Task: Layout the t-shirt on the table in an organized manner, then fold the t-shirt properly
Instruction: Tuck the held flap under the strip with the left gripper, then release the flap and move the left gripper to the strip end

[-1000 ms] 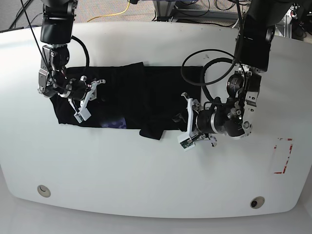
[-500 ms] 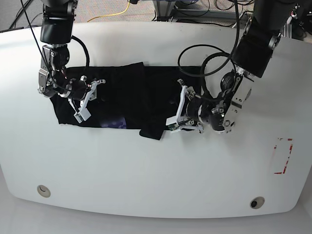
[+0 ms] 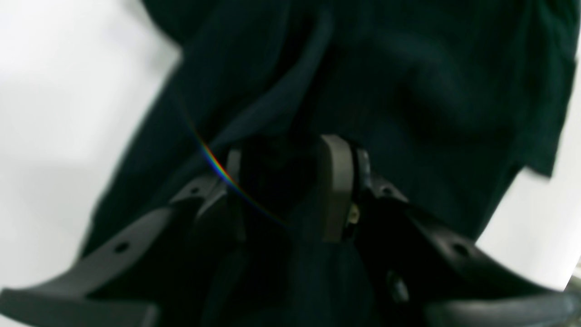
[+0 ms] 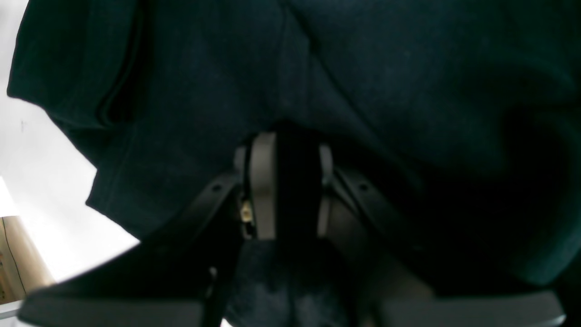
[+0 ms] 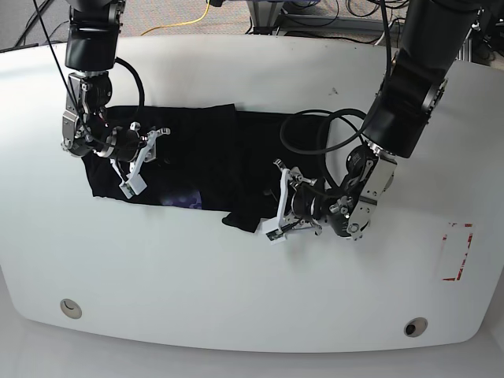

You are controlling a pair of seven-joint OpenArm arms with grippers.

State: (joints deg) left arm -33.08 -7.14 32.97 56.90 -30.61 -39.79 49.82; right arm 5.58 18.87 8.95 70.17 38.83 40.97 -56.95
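The black t-shirt [image 5: 213,150] lies spread in a wide band across the back of the white table [image 5: 236,299]. A bit of its bluish print [image 5: 183,201] shows at the front hem. My right gripper [image 5: 142,161] is at the shirt's left end, shut on a fold of the cloth [image 4: 363,68]. In its wrist view the gripper [image 4: 292,181] has cloth filling the gap. My left gripper [image 5: 276,206] is over the shirt's front right part, by a hanging flap [image 5: 240,219]. In the blurred left wrist view the gripper [image 3: 283,172] has cloth [image 3: 408,68] bunched between its fingers.
A red-outlined rectangle mark [image 5: 457,252] is at the table's right edge. Two round metal fittings [image 5: 70,308] [image 5: 415,326] sit near the front edge. A black cable loop [image 5: 315,126] of my left arm hangs over the shirt's right end. Bare table shows in the wrist views [image 3: 54,91] [image 4: 41,181].
The left gripper moved leftward from over the shirt's right end further in over the cloth, and its arm leaned in. The right gripper stayed where it was, holding the shirt.
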